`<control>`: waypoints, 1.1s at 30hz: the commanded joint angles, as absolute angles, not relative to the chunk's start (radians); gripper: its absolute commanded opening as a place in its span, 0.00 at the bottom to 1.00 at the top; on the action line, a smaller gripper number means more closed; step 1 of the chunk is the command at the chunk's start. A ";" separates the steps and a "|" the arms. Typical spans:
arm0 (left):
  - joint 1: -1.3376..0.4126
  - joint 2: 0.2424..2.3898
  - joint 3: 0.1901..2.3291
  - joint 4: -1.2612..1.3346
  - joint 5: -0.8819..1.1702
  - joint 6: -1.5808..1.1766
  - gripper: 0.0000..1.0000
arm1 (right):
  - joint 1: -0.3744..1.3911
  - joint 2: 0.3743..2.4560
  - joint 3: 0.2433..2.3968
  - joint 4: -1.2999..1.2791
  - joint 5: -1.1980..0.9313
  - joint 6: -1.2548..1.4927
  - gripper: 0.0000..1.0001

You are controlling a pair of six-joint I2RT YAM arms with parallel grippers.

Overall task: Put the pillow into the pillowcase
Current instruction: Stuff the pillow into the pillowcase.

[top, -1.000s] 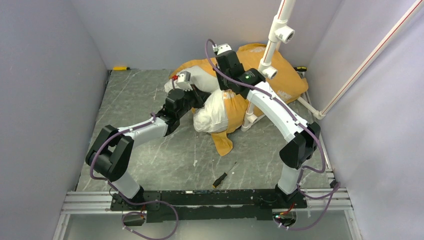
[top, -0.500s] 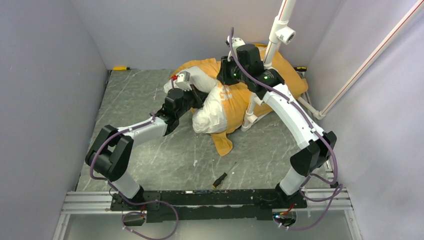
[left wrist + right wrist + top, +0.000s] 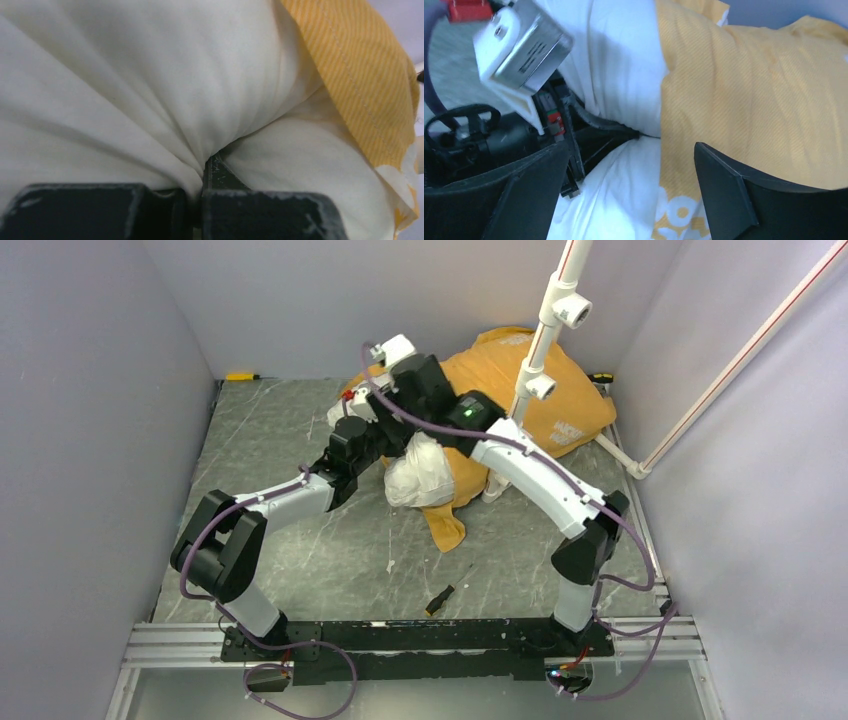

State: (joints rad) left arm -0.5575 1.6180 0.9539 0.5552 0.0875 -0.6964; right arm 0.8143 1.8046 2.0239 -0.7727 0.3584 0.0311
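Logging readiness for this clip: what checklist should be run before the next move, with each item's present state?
1. Left fingers clamped on pillow: ok.
2. Right fingers open, empty: ok.
3. Pillow fully inside pillowcase: not ok, white end sticks out.
4. Pillowcase hem below right fingers: ok.
5. Left arm clear of right arm: cannot tell, they overlap from above.
6. Screwdriver apart from fabric: ok.

White-shelled left arm and right arm, black joints, purple cables, green light.
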 commanded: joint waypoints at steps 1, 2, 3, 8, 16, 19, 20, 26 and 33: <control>-0.558 1.591 0.969 0.629 0.112 -0.696 0.00 | 0.880 1.818 1.995 -0.765 0.723 -0.164 1.00; -0.557 1.592 0.969 0.630 0.116 -0.696 0.00 | 0.890 1.815 1.972 -0.734 0.772 -0.193 1.00; -0.557 1.593 0.969 0.631 0.118 -0.700 0.00 | 0.896 1.810 1.944 -0.703 0.817 -0.217 1.00; -0.555 1.600 0.970 0.632 0.130 -0.708 0.00 | 0.870 1.848 1.958 -0.732 0.906 -0.214 1.00; -0.552 1.612 0.976 0.627 0.156 -0.721 0.00 | 0.803 1.810 1.936 -0.674 0.936 -0.193 1.00; -0.551 1.615 0.978 0.629 0.161 -0.720 0.00 | 0.772 1.792 1.960 -0.678 0.927 -0.153 0.98; -0.551 1.615 0.979 0.628 0.161 -0.720 0.00 | 0.768 1.779 1.949 -0.648 0.940 -0.169 0.96; -0.549 1.625 0.985 0.626 0.168 -0.727 0.00 | 0.764 1.715 1.916 -0.497 0.938 -0.230 0.77; -0.545 1.638 0.995 0.626 0.176 -0.731 0.00 | 0.747 1.732 1.902 -0.538 0.749 -0.157 0.00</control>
State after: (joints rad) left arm -0.5434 1.6184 0.9535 0.5644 0.1452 -0.7235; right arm 0.7746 1.7821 1.8996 -0.6006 0.8169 -0.1963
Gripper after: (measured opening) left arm 0.080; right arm 0.152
